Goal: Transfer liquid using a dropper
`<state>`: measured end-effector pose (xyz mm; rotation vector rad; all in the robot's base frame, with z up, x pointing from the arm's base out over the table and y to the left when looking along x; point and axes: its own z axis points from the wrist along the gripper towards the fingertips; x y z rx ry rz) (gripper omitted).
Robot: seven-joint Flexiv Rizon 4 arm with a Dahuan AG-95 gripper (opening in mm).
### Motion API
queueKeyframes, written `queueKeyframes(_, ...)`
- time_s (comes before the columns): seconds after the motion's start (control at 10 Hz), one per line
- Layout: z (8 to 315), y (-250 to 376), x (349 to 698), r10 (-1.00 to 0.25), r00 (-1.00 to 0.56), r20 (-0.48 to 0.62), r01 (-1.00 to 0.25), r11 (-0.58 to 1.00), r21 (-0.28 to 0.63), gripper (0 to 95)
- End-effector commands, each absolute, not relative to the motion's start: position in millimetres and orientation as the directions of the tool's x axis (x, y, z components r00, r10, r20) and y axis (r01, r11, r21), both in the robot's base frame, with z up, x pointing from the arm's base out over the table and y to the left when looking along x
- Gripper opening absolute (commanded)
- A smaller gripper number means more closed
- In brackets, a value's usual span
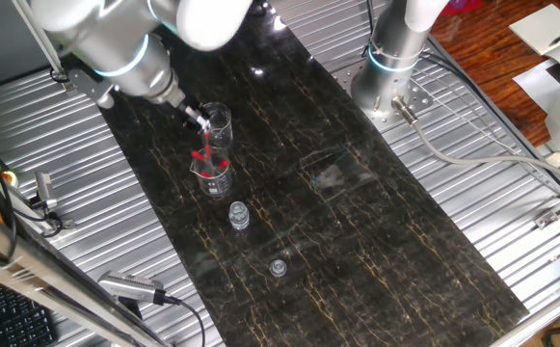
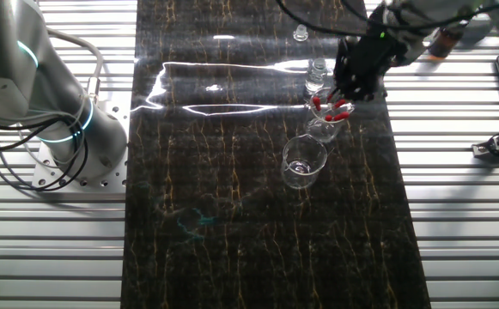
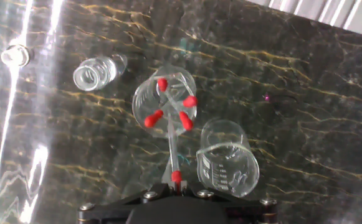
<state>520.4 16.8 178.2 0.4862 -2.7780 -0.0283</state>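
Note:
My gripper point(image 3: 177, 182) is shut on the red rubber top of a dropper point(image 3: 172, 149). The dropper's clear stem points down into the rim of a small glass beaker point(image 3: 144, 93) that holds several more red-topped droppers point(image 3: 154, 116). A second glass beaker point(image 3: 227, 165), with a little clear liquid, stands right beside it. In one fixed view the gripper point(image 1: 199, 121) hangs over the dropper beaker point(image 1: 210, 173), next to the second beaker point(image 1: 219, 120). In the other fixed view the gripper point(image 2: 349, 89) is above the dropper beaker point(image 2: 326, 120), with the second beaker point(image 2: 303, 161) in front.
A tiny clear vial point(image 3: 95, 72) lies or stands close to the dropper beaker, and its small cap point(image 3: 15, 55) sits further off. They also show in one fixed view as the vial point(image 1: 238, 215) and the cap point(image 1: 278, 266). A second arm's base point(image 2: 43, 103) stands on the ribbed metal table.

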Motion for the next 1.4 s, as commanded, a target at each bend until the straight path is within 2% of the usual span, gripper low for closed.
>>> queueKeyframes(0.1, 166, 18, 522, -0.329, -0.892, 0.308, -0.323, 0.944, 0.075, 0.0)
queueKeyframes(0.5, 141, 24, 523, -0.320, -0.897, 0.305, -0.315, 0.947, 0.068, 0.0)
queueKeyframes(1.3, 127, 25, 516, -0.349, -0.888, 0.298, -0.343, 0.936, 0.076, 0.0)
queueKeyframes(1.4, 127, 25, 516, -0.354, -0.887, 0.297, -0.347, 0.935, 0.077, 19.0)
